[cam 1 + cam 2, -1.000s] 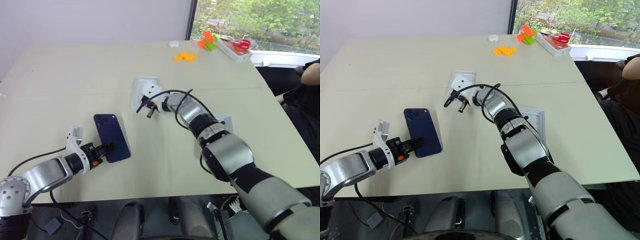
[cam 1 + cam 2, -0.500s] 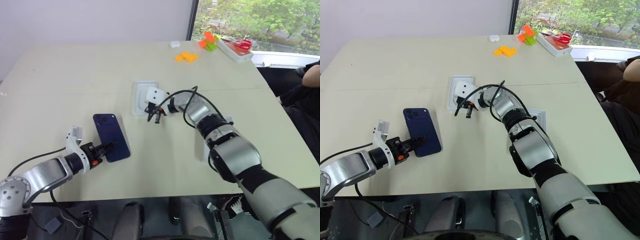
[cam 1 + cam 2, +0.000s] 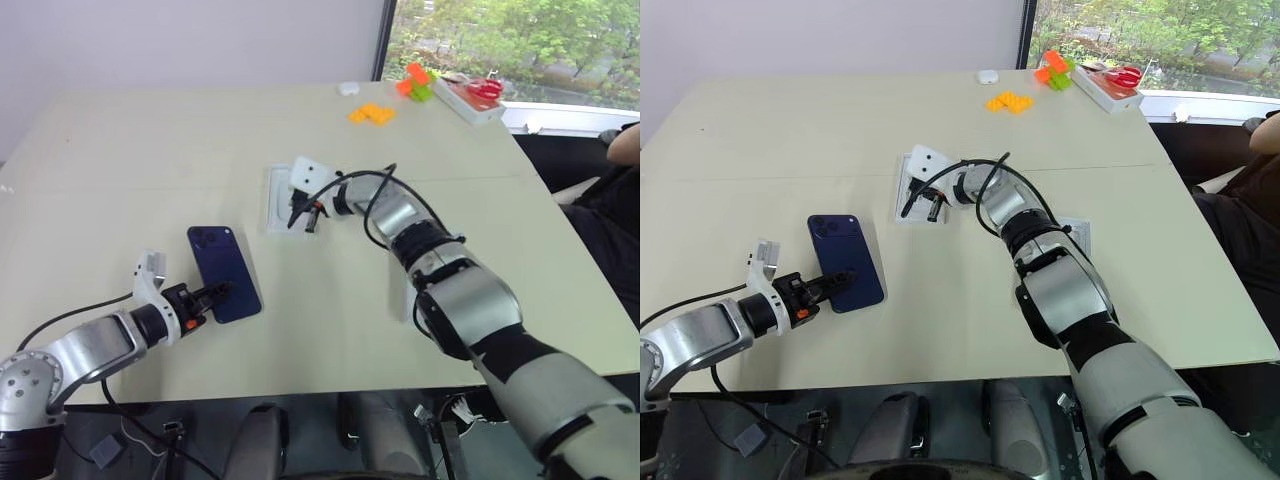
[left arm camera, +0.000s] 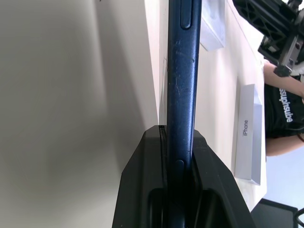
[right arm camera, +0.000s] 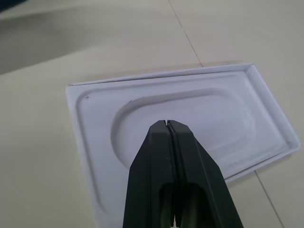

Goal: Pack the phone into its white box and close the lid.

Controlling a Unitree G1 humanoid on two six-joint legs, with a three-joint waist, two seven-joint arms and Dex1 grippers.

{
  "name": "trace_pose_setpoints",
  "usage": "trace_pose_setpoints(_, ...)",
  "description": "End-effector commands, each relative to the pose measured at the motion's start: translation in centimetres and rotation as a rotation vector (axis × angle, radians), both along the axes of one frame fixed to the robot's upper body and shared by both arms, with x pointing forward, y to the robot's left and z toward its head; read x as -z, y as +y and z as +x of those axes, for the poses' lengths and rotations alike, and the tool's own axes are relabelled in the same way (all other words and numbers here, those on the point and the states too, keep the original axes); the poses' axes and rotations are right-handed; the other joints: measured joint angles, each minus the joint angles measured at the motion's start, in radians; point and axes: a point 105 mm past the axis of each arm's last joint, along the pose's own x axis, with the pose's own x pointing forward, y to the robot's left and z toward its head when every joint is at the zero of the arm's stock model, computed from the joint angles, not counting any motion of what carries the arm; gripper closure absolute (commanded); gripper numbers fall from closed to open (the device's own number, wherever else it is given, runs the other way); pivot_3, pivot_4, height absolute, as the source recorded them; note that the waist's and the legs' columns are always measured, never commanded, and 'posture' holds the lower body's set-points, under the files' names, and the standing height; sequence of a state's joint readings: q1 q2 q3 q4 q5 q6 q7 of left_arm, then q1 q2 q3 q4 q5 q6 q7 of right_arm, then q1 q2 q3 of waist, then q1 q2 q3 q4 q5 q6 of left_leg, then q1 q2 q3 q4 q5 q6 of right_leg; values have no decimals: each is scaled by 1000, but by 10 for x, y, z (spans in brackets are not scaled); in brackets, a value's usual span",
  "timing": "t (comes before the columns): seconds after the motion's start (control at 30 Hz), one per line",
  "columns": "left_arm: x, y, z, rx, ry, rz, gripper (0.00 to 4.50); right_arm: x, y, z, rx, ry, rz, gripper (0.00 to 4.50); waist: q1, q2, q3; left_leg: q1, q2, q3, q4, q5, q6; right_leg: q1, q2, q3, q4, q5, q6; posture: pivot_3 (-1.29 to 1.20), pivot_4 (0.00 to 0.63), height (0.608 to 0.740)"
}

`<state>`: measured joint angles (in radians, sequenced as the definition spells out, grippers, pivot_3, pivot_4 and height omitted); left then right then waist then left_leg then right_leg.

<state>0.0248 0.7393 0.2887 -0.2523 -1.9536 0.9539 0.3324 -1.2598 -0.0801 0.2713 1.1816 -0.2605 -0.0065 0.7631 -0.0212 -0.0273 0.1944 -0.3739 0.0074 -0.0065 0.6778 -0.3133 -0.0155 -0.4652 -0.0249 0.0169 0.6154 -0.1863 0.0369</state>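
From the head camera, our left gripper (image 3: 218, 294) clamps the near end of the phone (image 3: 224, 272), which is held camera-side up just above the table (image 3: 120, 170). Our right gripper (image 3: 305, 218) hangs, fingers pressed together, over the white box (image 3: 277, 187) at mid-table. The lid (image 3: 1077, 236) lies beyond our right forearm.

At our left wrist, black fingers (image 4: 142, 190) pinch the phone's navy edge, with the lid (image 4: 249, 135) on its side farther off.

At our right wrist, the clenched, empty gripper (image 5: 167, 124) points into the box's oval-recessed insert (image 5: 190, 118).
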Motion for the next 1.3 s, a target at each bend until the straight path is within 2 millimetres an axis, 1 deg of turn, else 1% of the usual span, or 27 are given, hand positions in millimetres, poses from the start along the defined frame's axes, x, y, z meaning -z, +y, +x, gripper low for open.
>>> trace_pose_setpoints(0.03,-12,-1,3,9,-45,-18,4500,-6,8,2,-10,-60,-35,4458,0,0,0,0,0,0,0,0,0,0,0,0,0,0,0,0,150,726)
trace_pose_setpoints(0.17,-12,-1,1,1,-47,-19,4500,7,10,-4,-59,-56,-102,4458,0,0,0,0,-1,0,0,0,0,0,-1,0,0,0,0,0,150,726)
trace_pose_setpoints(0.23,-12,-1,1,-2,-47,-19,4500,9,11,-7,-88,-51,-119,4458,0,0,0,0,-1,0,0,0,0,0,-1,0,0,0,0,0,150,726)
trace_pose_setpoints(0.37,-12,-1,0,-9,-49,-18,4500,19,7,-28,-297,17,-169,4458,0,0,0,0,-1,0,0,0,0,1,-1,0,0,1,2,0,150,726)
trace_pose_setpoints(0.5,-12,0,1,-12,-50,-19,4500,29,-4,-49,-440,71,-199,4458,4,0,0,1,-1,-1,0,0,0,2,-1,-1,0,1,3,0,150,726)
trace_pose_setpoints(0.6,-12,0,1,-12,-49,-19,4500,33,-12,-60,-478,90,-197,4458,5,0,0,1,-1,-2,0,0,0,3,-2,-1,0,1,3,0,150,726)
trace_pose_setpoints(0.73,-12,-1,2,-10,-50,-20,4500,35,-22,-81,-508,101,-188,4458,8,0,0,2,-1,-3,1,0,0,3,-2,-2,0,1,3,0,150,726)
trace_pose_setpoints(0.8,-12,-1,2,-8,-50,-20,4500,35,-24,-89,-510,109,-180,4458,9,0,-1,2,-1,-3,1,0,0,3,-2,-2,0,1,3,0,150,726)
trace_pose_setpoints(0.87,-11,-2,3,-3,-44,-21,4500,27,-24,-93,-460,70,-136,4458,8,-1,-1,2,-2,-3,1,1,-2,3,-2,-2,0,1,2,0,150,726)
trace_pose_setpoints(1.0,-10,-3,5,6,-35,-23,4500,-1,-18,-93,-358,-8,-15,4458,6,0,0,2,-2,-3,2,3,-5,3,-1,-2,2,0,0,0,150,726)
trace_pose_setpoints(1.07,-10,-3,5,7,-35,-23,4500,-14,-19,-91,-299,-16,33,4458,5,0,0,2,-2,-2,2,4,-8,3,-1,-2,2,0,0,0,150,726)
trace_pose_setpoints(1.1,-10,-3,6,8,-35,-23,4500,-17,-24,-92,-282,-26,27,4458,7,0,-1,2,-2,-2,2,5,-8,3,0,-2,3,1,-1,0,150,726)
trace_pose_setpoints(1.17,-10,-3,5,10,-34,-23,4500,-18,-32,-96,-272,-35,4,4458,7,0,-1,2,-2,-2,2,5,-9,3,0,-3,3,1,-1,0,150,726)
trace_pose_setpoints(1.23,-9,-3,5,12,-33,-23,4500,-16,-37,-100,-276,-32,-10,4458,10,0,-1,1,-2,-2,2,5,-9,3,0,-4,2,1,-1,0,150,726)
trace_pose_setpoints(1.3,-9,-3,5,14,-30,-22,4500,-8,-43,-107,-287,-16,-45,4458,9,0,-1,1,-2,-2,2,5,-9,3,0,-4,2,1,-1,0,150,726)
